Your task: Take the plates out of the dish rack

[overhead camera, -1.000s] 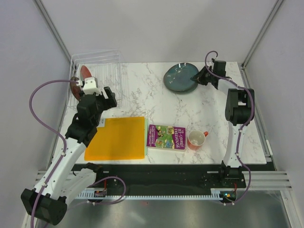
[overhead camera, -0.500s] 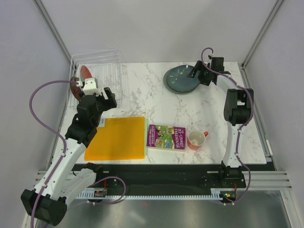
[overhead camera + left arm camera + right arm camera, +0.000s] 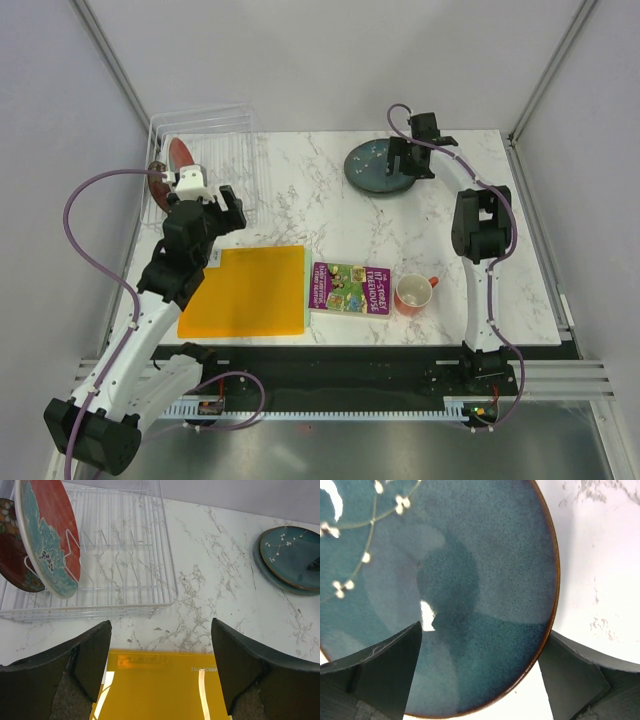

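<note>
Two round plates are standing upright between the prongs at the left end of the see-through, white-wire dish rack (image 3: 125,555), which is sitting at the far left corner of the white marble table (image 3: 320,200). One is a red plate with a large teal flower pattern. Just behind it, a red plate with a patterned centre (image 3: 12,555) is leaning. The rest of the rack is holding nothing.

Well apart, at the far right of the table, a dark speckled teal plate (image 3: 470,595) is lying flat on a plain grey-green plate (image 3: 287,590), whose rim is showing beneath it.

The right gripper (image 3: 481,632) is hanging over the teal plate with its fingers spread wide, gripping nothing. Whether it is touching the plate cannot be told.

The left gripper (image 3: 161,630) is hovering over the far edge of a flat orange mat (image 3: 245,290), just short of the rack, jaws wide apart and empty.

Beside the mat, a purple-and-green picture book (image 3: 350,288) is lying next to an orange-red mug (image 3: 412,293).
</note>
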You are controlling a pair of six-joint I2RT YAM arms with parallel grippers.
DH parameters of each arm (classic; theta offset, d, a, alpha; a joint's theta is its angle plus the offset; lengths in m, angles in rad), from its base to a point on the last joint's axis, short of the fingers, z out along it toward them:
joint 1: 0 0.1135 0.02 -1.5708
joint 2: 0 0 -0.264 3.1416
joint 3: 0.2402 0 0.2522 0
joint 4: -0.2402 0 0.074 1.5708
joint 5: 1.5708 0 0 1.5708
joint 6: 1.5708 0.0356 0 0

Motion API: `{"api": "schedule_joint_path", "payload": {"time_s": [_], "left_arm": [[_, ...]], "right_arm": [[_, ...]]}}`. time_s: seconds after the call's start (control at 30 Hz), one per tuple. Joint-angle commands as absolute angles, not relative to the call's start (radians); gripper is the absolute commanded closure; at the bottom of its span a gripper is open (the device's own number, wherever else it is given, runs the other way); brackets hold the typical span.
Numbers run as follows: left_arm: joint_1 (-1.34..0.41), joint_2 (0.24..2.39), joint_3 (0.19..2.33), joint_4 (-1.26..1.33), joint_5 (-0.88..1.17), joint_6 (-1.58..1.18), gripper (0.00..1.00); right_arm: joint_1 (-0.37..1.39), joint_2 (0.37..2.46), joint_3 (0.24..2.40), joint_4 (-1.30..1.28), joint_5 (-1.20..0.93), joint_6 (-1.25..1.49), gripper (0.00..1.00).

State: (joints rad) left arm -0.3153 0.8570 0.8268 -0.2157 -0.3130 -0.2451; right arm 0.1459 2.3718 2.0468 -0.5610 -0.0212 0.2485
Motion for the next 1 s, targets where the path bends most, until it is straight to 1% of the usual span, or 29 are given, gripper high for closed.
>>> {"api": "schedule_joint_path", "payload": {"time_s": [0.0, 0.37, 0.43, 0.47, 0.5, 0.57, 0.6, 0.67, 0.83, 0.87, 0.93, 0.97], "left_arm": [[-0.314, 0.853, 0.83, -0.221, -0.325, -0.227, 0.14], [-0.314, 0.879, 0.83, -0.229, -0.321, -0.23, 0.14], [-0.314, 0.885, 0.834, -0.222, -0.386, -0.224, 0.14], [-0.314, 0.9, 0.839, -0.215, -0.417, -0.206, 0.11], [-0.313, 0.914, 0.85, -0.21, -0.478, -0.19, 0.07], [-0.313, 0.957, 0.902, -0.199, -0.563, -0.141, 0.05], [-0.31, 1.013, 0.917, -0.184, -0.666, -0.123, 0.02], [-0.276, 1.067, 0.951, -0.112, -0.731, -0.071, 0.01], [-0.141, 1.256, 1.072, -0.049, -0.759, -0.06, 0.01], [-0.132, 1.281, 1.089, -0.02, -0.773, -0.029, 0.01], [-0.111, 1.34, 1.136, -0.006, -0.817, -0.002, 0.0], [-0.101, 1.356, 1.146, 0.045, -0.83, 0.053, 0.0]], "right_arm": [[0.161, 2.39, 2.095, -0.618, 0.048, 0.209, 0.02], [0.161, 2.373, 2.071, -0.653, 0.126, 0.179, 0.02], [0.161, 2.343, 2.043, -0.643, 0.15, 0.187, 0.02], [0.161, 2.323, 2.03, -0.635, 0.158, 0.189, 0.02], [0.161, 2.271, 1.987, -0.611, 0.166, 0.195, 0.02], [0.161, 2.2, 1.935, -0.585, 0.167, 0.201, 0.02], [0.161, 2.128, 1.883, -0.562, 0.155, 0.206, 0.02], [0.164, 2.022, 1.83, -0.548, 0.114, 0.21, 0.02], [0.182, 1.815, 1.608, -0.488, 0.084, 0.209, 0.02], [0.183, 1.754, 1.544, -0.477, 0.078, 0.215, 0.02], [0.183, 1.7, 1.482, -0.45, 0.068, 0.216, 0.02], [0.183, 1.654, 1.429, -0.442, 0.067, 0.216, 0.02]]}}
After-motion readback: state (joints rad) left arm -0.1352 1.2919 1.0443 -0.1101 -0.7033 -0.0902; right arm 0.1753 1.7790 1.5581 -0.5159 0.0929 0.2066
